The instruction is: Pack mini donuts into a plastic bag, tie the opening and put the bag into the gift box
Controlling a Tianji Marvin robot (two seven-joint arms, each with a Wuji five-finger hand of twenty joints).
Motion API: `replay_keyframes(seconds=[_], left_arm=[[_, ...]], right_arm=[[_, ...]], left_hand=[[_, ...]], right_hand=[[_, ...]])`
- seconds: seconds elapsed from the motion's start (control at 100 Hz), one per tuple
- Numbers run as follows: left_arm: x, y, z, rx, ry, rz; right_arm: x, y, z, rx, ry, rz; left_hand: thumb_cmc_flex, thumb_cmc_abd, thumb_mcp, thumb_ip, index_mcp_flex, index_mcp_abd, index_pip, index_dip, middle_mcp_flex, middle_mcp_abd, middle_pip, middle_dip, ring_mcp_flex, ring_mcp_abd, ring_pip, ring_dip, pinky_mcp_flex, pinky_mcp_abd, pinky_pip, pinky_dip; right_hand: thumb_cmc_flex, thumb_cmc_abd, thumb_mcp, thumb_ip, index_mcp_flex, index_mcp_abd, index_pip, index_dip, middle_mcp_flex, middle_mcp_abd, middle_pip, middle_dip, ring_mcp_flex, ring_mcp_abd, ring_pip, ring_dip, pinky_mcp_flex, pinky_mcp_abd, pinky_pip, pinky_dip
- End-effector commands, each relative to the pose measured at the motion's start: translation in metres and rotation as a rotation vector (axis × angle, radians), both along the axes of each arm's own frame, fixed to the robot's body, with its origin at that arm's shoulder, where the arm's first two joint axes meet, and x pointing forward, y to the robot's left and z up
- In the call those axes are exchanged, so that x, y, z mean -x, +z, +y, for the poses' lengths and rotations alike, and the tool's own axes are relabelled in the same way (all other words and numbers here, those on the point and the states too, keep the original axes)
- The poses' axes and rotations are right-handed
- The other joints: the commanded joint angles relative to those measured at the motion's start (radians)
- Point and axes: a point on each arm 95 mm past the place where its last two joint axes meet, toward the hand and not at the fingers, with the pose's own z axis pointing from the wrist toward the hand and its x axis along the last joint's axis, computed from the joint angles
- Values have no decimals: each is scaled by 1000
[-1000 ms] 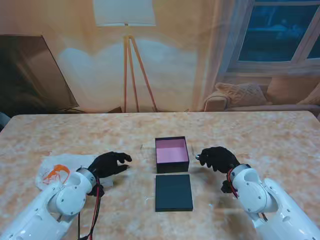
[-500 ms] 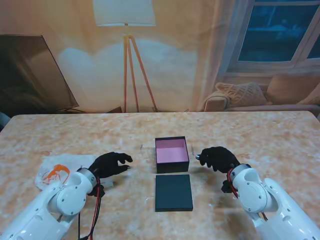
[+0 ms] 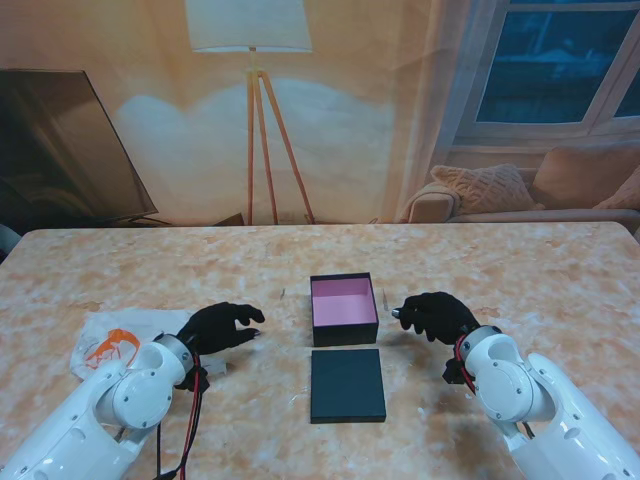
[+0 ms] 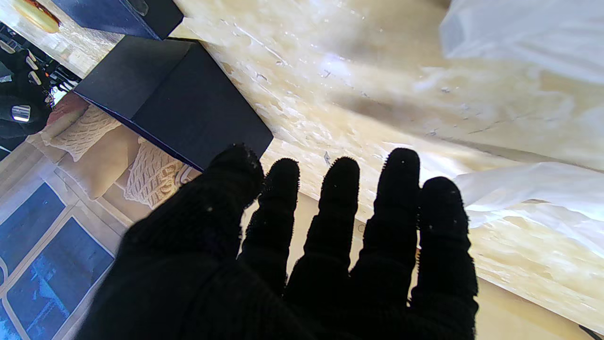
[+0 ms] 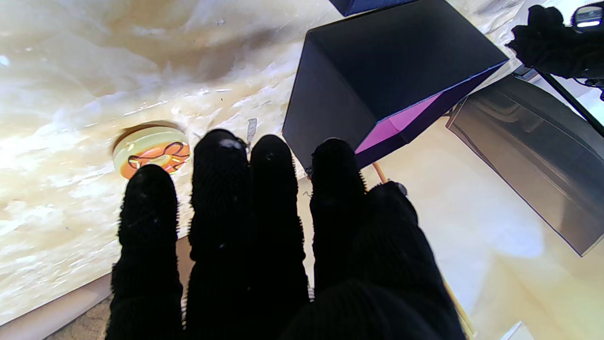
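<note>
The open gift box (image 3: 344, 308), black with a pink inside, stands mid-table and also shows in the right wrist view (image 5: 377, 80). Its black lid (image 3: 347, 385) lies flat nearer to me. A crumpled white plastic bag (image 3: 120, 338) with orange print lies at the left, and its film shows in the left wrist view (image 4: 528, 42). My left hand (image 3: 222, 327) hovers open between bag and box, holding nothing. My right hand (image 3: 432, 316) is partly closed just right of the box, fingers over a mini donut (image 5: 152, 158) with orange icing on the table. The stand view hides that donut.
The marble-patterned table (image 3: 520, 270) stretches far to the right and back. The left wrist view shows the lid (image 4: 174, 104) and, past it, the other hand (image 4: 19, 94). A floor lamp, a sofa and a window stand behind the table.
My right hand has not moved. The left hand, bag, box and lid stay where they were.
</note>
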Motion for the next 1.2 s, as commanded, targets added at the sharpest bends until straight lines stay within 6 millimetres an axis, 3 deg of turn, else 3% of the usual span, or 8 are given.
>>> replay_keyframes(seconds=[0.0,0.49,0.71,0.76,0.82,0.94,1.19], left_arm=[[2,0,-1,-8,-13,8],[12,9,-1,-16,-40,-54],[11,21,11,-69,-53,-108],[11,24,14,-89,-55,-124],[9,27,19,-118,-54,-154],[4,31,26,-165,-48,-197],[-6,25,37,-262,-32,-241]], right_arm=[[4,-4,4,-1,11,21],[4,-4,2,3,0,20],[3,-3,2,10,-6,13],[3,-4,2,12,-6,16],[2,-4,2,14,-6,19],[1,-4,3,15,-6,20],[1,-5,3,21,-3,16]], left_hand=[[5,6,-5,-2,20,2,0,10,-4,6,-4,5,-15,16,-4,18,-12,13,-6,22],[15,-5,-7,-7,27,4,6,20,-28,14,-17,1,-60,14,-35,3,-34,7,-34,9],[23,-22,8,-7,28,11,4,27,-68,21,-18,15,-100,16,-18,27,-54,-12,-48,6],[7,-25,37,4,27,17,-8,15,-86,22,-17,27,-117,14,-5,50,-62,-20,-48,11],[-14,-33,77,17,27,40,-23,-13,-103,22,-6,50,-127,13,19,86,-65,-28,-42,22],[-39,-70,127,14,3,111,-78,-55,-147,31,-8,75,-155,10,39,129,-79,-42,-42,33],[-103,-115,173,7,-38,191,-151,-74,-221,62,-42,83,-221,13,-2,126,-121,-47,-85,32]], right_hand=[[44,-10,-3,-15,-5,-23,2,-11,-20,11,-6,-5,-4,-2,2,-16,-9,13,1,9],[44,-11,-3,-15,-5,-24,1,-11,-20,12,-6,-5,-3,-1,2,-16,-8,14,2,10],[45,-11,-3,-14,-4,-25,2,-10,-18,10,-4,-5,-3,-2,3,-16,-10,13,2,10],[44,-10,-3,-14,-3,-23,2,-10,-19,11,-5,-5,-2,-2,3,-16,-10,13,2,10],[45,-10,-3,-14,-4,-24,2,-10,-19,11,-5,-5,-2,-1,3,-16,-10,12,2,10],[44,-10,-3,-14,-3,-24,2,-10,-19,10,-5,-5,-3,-1,3,-16,-9,12,3,10],[45,-10,-3,-14,-3,-25,2,-10,-19,10,-5,-5,-2,-3,3,-16,-9,12,3,10]])
